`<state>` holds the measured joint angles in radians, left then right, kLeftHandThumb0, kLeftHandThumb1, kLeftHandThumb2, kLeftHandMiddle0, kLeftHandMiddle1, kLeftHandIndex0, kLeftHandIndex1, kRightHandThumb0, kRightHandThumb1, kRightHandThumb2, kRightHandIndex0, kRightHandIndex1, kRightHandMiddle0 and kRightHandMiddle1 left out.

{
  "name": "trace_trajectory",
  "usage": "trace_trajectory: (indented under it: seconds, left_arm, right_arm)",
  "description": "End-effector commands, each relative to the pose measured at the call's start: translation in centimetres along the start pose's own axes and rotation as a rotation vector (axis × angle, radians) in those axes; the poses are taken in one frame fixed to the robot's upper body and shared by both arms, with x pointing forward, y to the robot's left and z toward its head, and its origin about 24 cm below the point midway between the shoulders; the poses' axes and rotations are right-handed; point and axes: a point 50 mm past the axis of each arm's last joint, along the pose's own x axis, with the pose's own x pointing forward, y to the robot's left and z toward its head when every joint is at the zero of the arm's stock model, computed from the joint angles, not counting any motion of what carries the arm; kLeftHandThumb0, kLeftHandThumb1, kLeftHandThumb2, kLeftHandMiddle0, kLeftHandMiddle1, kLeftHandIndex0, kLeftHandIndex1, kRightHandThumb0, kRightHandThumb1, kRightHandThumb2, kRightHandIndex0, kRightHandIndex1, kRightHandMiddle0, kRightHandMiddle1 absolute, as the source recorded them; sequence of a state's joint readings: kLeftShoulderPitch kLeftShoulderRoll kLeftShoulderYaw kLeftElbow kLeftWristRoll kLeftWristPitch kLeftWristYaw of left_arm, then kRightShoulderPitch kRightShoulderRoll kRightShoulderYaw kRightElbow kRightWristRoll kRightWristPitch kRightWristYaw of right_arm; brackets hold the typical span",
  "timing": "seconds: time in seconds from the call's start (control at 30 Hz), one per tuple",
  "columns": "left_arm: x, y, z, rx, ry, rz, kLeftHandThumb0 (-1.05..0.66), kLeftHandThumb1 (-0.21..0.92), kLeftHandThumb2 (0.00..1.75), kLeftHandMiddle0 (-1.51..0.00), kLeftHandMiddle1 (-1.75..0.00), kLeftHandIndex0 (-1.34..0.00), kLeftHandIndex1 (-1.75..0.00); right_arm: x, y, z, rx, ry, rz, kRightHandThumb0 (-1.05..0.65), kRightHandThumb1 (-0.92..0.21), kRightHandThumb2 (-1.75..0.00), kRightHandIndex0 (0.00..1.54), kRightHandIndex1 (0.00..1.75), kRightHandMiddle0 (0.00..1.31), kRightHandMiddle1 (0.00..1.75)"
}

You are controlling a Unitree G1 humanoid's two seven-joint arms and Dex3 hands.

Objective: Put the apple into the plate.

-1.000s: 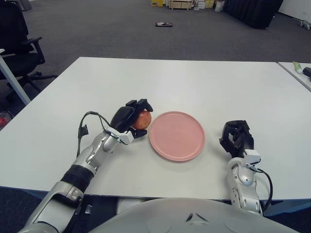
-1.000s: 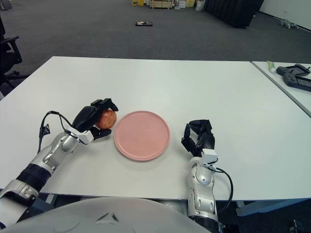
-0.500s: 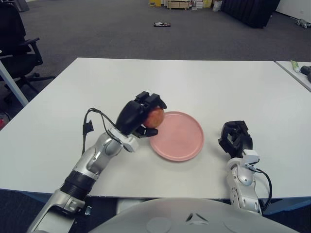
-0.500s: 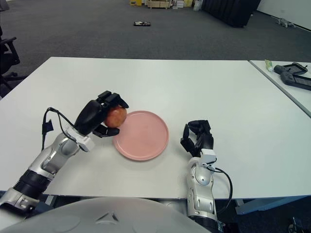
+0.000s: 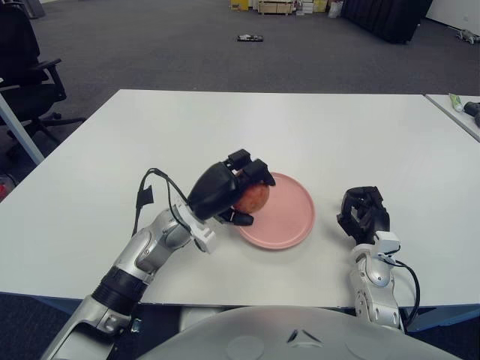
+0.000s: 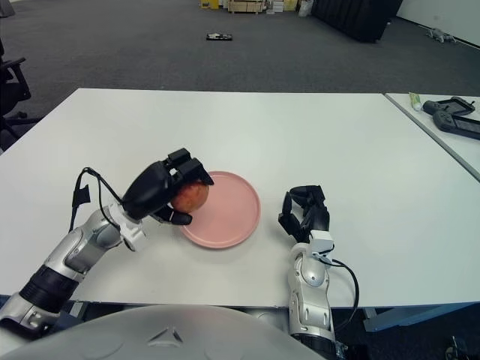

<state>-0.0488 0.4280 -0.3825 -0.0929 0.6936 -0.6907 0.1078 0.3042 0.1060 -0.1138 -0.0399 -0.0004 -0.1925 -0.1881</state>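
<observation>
- Apple (image 5: 255, 196) sat wrapped in my left hand (image 5: 225, 193), fingers curled over its top and far side, thumb under the near side; it was carried over the left part of the pink plate (image 5: 289, 217), and I could not tell whether it touched the plate.
- Step in hand, as I judged it: the carry was still on and the set-down was yet to come. The next move called for lowering the apple onto the plate floor, opening the fingers, then lifting the hand clear without rolling the fruit off the rim.
- Right hand (image 5: 364, 214) showed just right of the plate on the white table (image 5: 300, 127), idle, fingers curled on nothing.
- Views compared: right eye view picked up a dark controller-like device (image 6: 454, 112) on the neighbouring table at far right, mostly cut off in the left eye view; both views caught the office chair (image 5: 26, 67) at the left edge.
</observation>
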Motion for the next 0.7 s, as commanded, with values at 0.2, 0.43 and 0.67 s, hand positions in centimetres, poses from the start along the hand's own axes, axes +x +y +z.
trace_trajectory:
  seconds: [0.2,0.43,0.67]
  left_arm:
    - [0.6,-1.7,0.8,0.031,-0.102,-0.098,-0.52,0.19,1.48,-1.27,-1.75,-0.72,-1.75]
    - [1.0,-5.4,0.7,0.023,-0.121,-0.219,-0.52,0.20,1.46,-1.27,-1.75,-0.71,-1.75]
    - [0.2,-7.3,0.1,0.029,-0.113,-0.303,-0.51,0.22,1.43,-1.28,-1.75,-0.69,-1.75]
  right_arm:
    - [0.2,0.2,0.2,0.003,-0.015,0.009,-0.39,-0.65,-0.90,0.55,1.30,0.35,1.75]
    - [0.2,0.3,0.2,-0.004,-0.013,0.005,-0.38,-0.66,-0.89,0.54,1.30,0.35,1.75]
    - [0.2,0.2,0.1,-0.011,-0.013,0.008,-0.38,-0.66,-0.89,0.53,1.29,0.35,1.75]
